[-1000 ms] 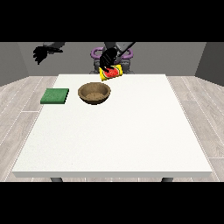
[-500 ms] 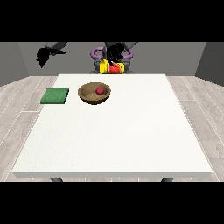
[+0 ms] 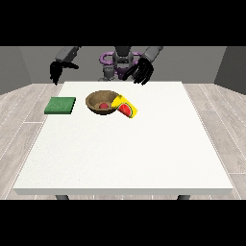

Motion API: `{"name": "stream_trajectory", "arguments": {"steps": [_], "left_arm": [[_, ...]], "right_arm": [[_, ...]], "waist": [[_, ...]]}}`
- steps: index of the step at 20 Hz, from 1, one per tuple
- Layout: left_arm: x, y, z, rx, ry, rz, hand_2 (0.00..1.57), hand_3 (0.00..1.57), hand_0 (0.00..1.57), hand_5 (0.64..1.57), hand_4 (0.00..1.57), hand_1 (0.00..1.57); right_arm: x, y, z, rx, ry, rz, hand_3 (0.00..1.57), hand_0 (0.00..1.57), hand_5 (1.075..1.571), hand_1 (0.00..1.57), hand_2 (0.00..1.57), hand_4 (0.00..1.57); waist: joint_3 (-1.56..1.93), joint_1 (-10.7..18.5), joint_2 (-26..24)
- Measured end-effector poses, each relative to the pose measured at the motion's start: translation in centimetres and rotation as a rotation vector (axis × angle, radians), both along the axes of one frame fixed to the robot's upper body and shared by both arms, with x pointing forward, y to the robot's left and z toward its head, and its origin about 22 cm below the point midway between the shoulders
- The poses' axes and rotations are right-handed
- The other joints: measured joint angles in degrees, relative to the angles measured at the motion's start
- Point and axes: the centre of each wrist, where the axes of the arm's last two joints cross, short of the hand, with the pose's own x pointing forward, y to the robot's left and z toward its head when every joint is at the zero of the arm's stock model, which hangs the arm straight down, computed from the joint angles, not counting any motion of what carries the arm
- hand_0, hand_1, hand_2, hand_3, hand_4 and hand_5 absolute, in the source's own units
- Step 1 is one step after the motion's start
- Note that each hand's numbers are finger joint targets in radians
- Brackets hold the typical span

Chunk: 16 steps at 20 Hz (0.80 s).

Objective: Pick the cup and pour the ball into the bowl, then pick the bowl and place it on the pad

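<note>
We see, l. to r.: the hand at the view's left [image 3: 56, 72] hangs above the table's [image 3: 125, 158] far corner, fingers pointing down, relaxed, holding nothing. Green pad [image 3: 60, 105] lies flat nearby. Bowl [image 3: 102, 102], ball [image 3: 103, 105] inside, looks rigid & light, we judge; best taken by its rim. Cup [image 3: 126, 107] lies tipped against it. The hand at the view's right [image 3: 142, 71] hovers, fingers spread, empty.
</note>
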Motion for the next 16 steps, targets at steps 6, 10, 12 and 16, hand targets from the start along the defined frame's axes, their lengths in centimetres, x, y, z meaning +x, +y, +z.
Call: {"name": "stream_trajectory", "arguments": {"steps": [6, 10, 12, 16], "left_arm": [[-2.1, 1.8, -0.5, -0.440, -0.009, -0.122, 0.00, 0.00, 0.00, 1.566, 0.00, 0.00], [-3.8, 3.1, -2.0, -0.584, -0.012, -0.253, 0.00, 0.00, 0.00, 1.563, 0.00, 0.00], [-4.2, 4.2, -2.3, -0.615, -0.017, -0.296, 0.00, 0.00, 0.00, 1.563, 0.00, 0.00], [-4.4, 5.6, -2.4, -0.654, -0.038, -0.329, 0.00, 0.00, 0.00, 1.565, 0.00, 0.00]], "right_arm": [[2.7, 5.1, 0.5, 0.010, -0.042, -0.045, 0.00, 0.00, 1.571, 0.00, 0.00, 0.24], [3.5, 7.7, 0.2, 0.023, -0.029, -0.112, 0.00, 0.00, 1.569, 0.00, 0.00, 0.31], [3.8, 8.3, -0.1, 0.034, -0.026, -0.137, 0.00, 0.00, 1.570, 0.00, 0.00, 0.33], [5.1, 9.9, -0.5, 0.046, -0.026, -0.162, 0.00, 0.00, 1.567, 0.00, 0.00, 0.26]], "waist": [[0.46, 2.82, 4.25], [0.89, 6.26, 5.59], [1.03, 7.35, 6.15], [1.18, 7.80, 7.10]]}}
